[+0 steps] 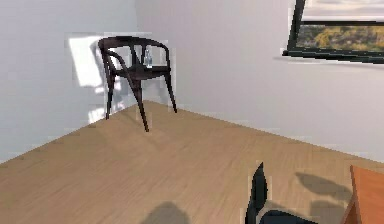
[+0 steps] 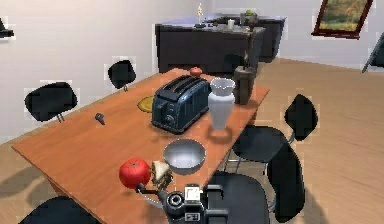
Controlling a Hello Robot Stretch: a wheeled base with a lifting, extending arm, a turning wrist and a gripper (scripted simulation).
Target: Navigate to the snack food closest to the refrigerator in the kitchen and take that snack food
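— Where is my tool?
— Your tool (image 2: pixel 152 192) sits low in the arm side view, at the near edge of the wooden counter (image 2: pixel 90 145), by a red apple (image 2: pixel 134 173) and a pale wedge (image 2: pixel 161 172). You can't tell whether its fingers are apart or together, or whether it holds anything.
— And the snack food?
— You can't pick it out for sure. The pale wedge lies just beside a metal bowl (image 2: pixel 185 154).

Table (image 2: pixel 90 150) w/ toaster (image 2: pixel 180 103), vase (image 2: pixel 221 105), bowl (image 2: pixel 185 154), apple (image 2: pixel 134 173); chair (image 1: pixel 140 72) in corner.
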